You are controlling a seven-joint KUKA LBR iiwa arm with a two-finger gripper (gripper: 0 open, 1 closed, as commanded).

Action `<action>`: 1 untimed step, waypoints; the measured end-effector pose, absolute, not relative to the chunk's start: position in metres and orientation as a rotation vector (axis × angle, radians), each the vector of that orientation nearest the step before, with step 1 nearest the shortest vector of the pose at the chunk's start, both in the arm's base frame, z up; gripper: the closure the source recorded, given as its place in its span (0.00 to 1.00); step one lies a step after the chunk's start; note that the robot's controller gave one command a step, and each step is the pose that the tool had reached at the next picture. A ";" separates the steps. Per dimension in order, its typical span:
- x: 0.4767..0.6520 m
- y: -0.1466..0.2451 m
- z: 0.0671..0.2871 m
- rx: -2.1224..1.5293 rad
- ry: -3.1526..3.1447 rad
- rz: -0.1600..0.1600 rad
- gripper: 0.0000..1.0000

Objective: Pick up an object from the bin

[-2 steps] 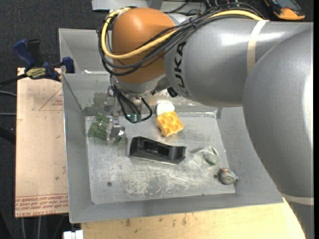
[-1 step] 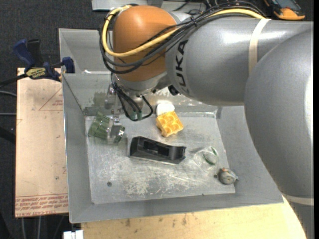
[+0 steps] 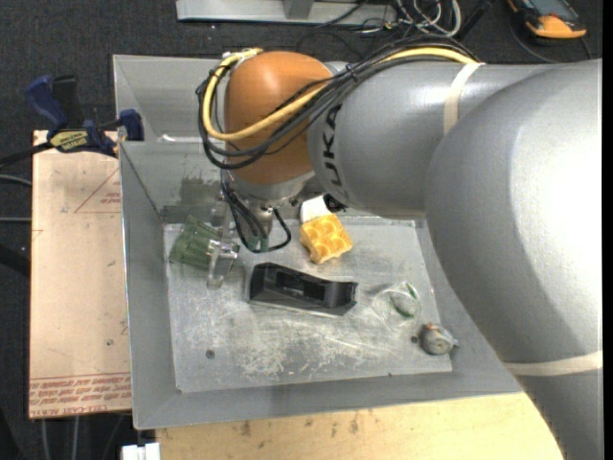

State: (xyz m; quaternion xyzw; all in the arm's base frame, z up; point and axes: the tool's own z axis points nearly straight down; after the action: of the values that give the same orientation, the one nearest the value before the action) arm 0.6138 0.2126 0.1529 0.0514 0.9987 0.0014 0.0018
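My gripper (image 3: pixel 221 257) hangs low over the left part of the bin floor, its metal fingers right beside a green ridged plastic piece (image 3: pixel 194 244). That green piece lies at the floor's left edge, touching or nearly touching the fingertips. A black tape dispenser (image 3: pixel 301 289) lies just right of the gripper in the middle. A yellow waffle-patterned block (image 3: pixel 326 238) sits behind it.
A small clear piece with a green spot (image 3: pixel 401 299) and a small round grey-brown thing (image 3: pixel 436 339) lie at the right side of the floor. The arm with its orange cover and cables reaches across the back and right of the bin.
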 end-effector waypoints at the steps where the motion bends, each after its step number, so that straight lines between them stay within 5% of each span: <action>1: 0.630 0.176 0.154 -0.029 3.141 0.001 0.00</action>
State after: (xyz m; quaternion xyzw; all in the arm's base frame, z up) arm 0.6300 0.1764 0.1541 -0.0092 1.0000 0.0005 0.0001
